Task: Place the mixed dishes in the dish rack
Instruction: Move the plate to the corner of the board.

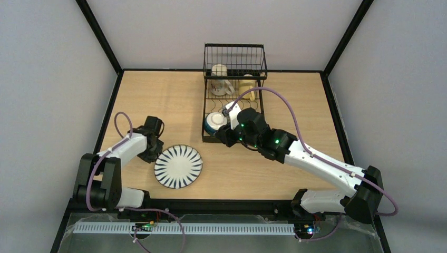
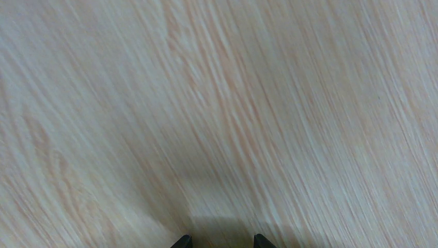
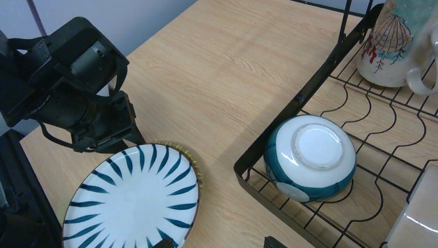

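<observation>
The black wire dish rack [image 1: 234, 68] stands at the back middle of the table. A beige mug [image 1: 219, 80] and a yellow mug [image 1: 248, 84] sit in it. A blue-outside bowl [image 1: 215, 122] lies upside down at the rack's front left [image 3: 310, 157]. The white plate with dark stripes [image 1: 178, 166] lies on the table, with a greenish plate rim [image 3: 195, 157] showing under it. My left gripper [image 1: 153, 145] is open and empty just left of the plate, low over bare wood [image 2: 222, 243]. My right gripper [image 3: 219, 244] is open and empty, up over the rack's front edge near the bowl.
The beige mug with a shell pattern [image 3: 392, 41] stands on the rack wires behind the bowl. A pale object [image 3: 418, 217] at the rack's right edge is cut off. The left arm's wrist [image 3: 77, 98] is beside the plate. Black rails border the table.
</observation>
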You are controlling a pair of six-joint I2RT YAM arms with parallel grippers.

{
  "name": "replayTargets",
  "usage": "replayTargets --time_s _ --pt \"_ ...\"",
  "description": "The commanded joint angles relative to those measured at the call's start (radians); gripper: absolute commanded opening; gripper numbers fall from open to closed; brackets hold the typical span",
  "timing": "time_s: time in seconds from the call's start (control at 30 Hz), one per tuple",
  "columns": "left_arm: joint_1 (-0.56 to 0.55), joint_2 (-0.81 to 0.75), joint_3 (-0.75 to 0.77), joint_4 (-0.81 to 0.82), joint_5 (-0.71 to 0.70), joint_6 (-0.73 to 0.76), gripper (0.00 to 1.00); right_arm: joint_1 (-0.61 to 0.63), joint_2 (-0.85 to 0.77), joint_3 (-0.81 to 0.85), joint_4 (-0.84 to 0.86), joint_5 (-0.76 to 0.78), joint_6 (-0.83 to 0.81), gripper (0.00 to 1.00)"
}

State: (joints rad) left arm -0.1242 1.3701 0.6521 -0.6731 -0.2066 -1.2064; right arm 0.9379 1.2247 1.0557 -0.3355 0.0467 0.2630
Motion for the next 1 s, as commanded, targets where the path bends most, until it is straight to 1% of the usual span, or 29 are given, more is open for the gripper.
replayTargets --time_s 0.0,0.1,0.27,0.4,0.53,0.7,0.8,0.83,0.9,0.93,0.97 --pt "-0.05 0.072 -0.01 0.011 0.074 -0.049 0.67 0.005 0.01 -0.029 -0.004 -0.001 0.016 1.0" --pt "-0.052 0.078 0.007 0.003 0.065 -0.037 0.67 0.003 0.01 -0.048 -0.005 -0.011 0.023 1.0" --pt "-0.041 0.072 0.047 -0.041 0.009 -0.004 0.68 0.004 -0.012 -0.078 -0.01 -0.036 0.038 1.0" --pt "0.005 0.061 0.075 -0.051 -0.012 0.037 0.75 0.003 -0.023 -0.123 0.004 -0.095 0.07 1.0" --pt "0.056 0.042 0.094 -0.053 -0.019 0.088 0.81 0.005 -0.021 -0.198 0.059 -0.177 0.134 1.0" --pt "0.109 -0.003 0.093 -0.034 -0.011 0.152 0.87 0.005 -0.003 -0.28 0.136 -0.244 0.205 0.99" --pt "0.119 -0.023 0.097 -0.01 0.015 0.196 0.89 0.004 0.033 -0.302 0.178 -0.292 0.233 1.0" --pt "0.147 -0.026 0.1 -0.006 0.024 0.208 0.89 0.004 0.047 -0.308 0.2 -0.317 0.244 1.0" --pt "0.156 -0.033 0.104 0.0 0.041 0.228 0.9 0.004 0.077 -0.324 0.246 -0.364 0.275 1.0" --pt "0.158 -0.037 0.105 0.001 0.049 0.235 0.93 0.005 0.093 -0.331 0.273 -0.389 0.291 1.0" --pt "0.16 -0.043 0.104 0.004 0.059 0.239 0.94 0.004 0.109 -0.341 0.3 -0.408 0.309 1.0"
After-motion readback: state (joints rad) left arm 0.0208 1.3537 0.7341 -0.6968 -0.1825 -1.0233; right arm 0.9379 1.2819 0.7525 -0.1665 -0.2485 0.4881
